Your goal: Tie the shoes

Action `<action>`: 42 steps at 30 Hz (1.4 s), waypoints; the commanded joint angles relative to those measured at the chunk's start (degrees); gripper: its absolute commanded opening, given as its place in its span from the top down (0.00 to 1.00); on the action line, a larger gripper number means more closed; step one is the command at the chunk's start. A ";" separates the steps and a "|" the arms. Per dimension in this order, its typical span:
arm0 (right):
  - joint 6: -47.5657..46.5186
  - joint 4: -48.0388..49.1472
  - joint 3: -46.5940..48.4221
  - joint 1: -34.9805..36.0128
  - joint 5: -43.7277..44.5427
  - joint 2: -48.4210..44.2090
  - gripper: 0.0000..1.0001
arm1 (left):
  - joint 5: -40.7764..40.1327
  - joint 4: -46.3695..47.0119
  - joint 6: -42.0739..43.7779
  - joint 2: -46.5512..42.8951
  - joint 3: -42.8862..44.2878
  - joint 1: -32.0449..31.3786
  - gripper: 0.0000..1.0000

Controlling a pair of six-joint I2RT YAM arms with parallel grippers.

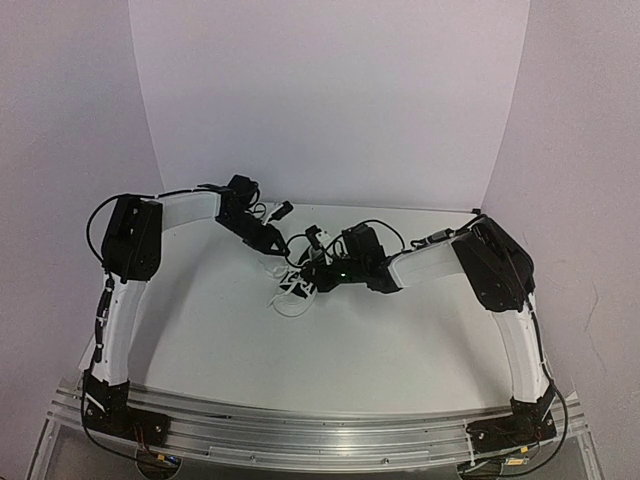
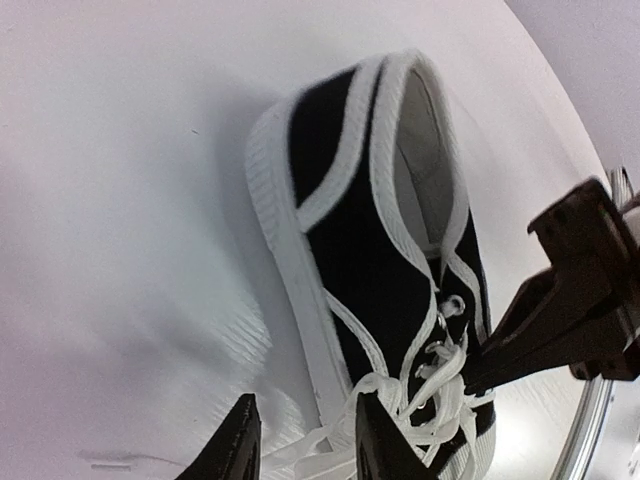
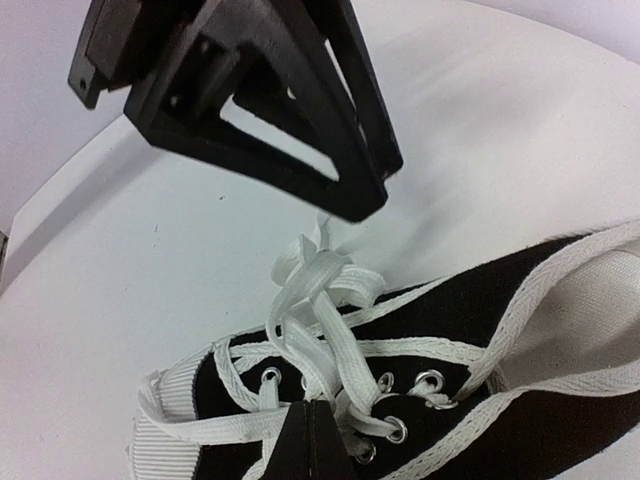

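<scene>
Knotting is judged in hand: the sneaker (image 2: pixel 370 240) laces (image 3: pixel 315 290) are clamped by the right end effector (image 3: pixel 310 415); the left end effector (image 2: pixel 308 405) is parted, and a loose strand should be gripped next

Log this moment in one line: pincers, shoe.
left pincer: open over laces | right pincer: shut on laces | sneaker: upright on table

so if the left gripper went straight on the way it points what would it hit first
Most likely the white laces bunched on the sneaker. The left gripper points at them with its jaws open, seemingly just short of them, though depth is unclear.
</scene>
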 commanded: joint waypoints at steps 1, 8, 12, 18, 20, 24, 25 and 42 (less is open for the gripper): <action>1.14 0.44 -0.51 0.72 0.27 -1.89 1.00 | -3.66 7.84 -22.43 -8.94 -4.87 0.36 0.60; 1.96 0.77 -0.39 0.72 0.50 -1.63 1.00 | -1.50 9.78 -26.58 -9.25 -11.18 -0.77 0.50; 2.10 0.87 -0.01 0.77 -0.01 -1.31 1.00 | -1.57 8.84 -25.31 -7.66 -11.43 -1.36 0.47; 2.32 0.90 0.58 0.90 0.17 -0.80 1.00 | 1.29 11.29 -27.07 -6.91 -12.81 -1.79 0.48; 2.71 0.91 0.84 0.90 0.46 -0.49 1.00 | 1.73 11.33 -26.97 -6.95 -12.85 -2.01 0.49; 3.79 0.89 1.59 0.88 0.79 0.11 1.00 | 2.23 10.78 -26.90 -7.73 -14.35 -2.00 0.50; 4.01 0.89 1.75 0.91 0.81 0.26 1.00 | 2.40 11.05 -26.89 -8.24 -15.08 -2.04 0.50; 4.15 0.44 1.64 1.06 0.87 0.70 1.00 | 5.55 9.97 -24.56 -6.93 -14.96 -2.68 0.61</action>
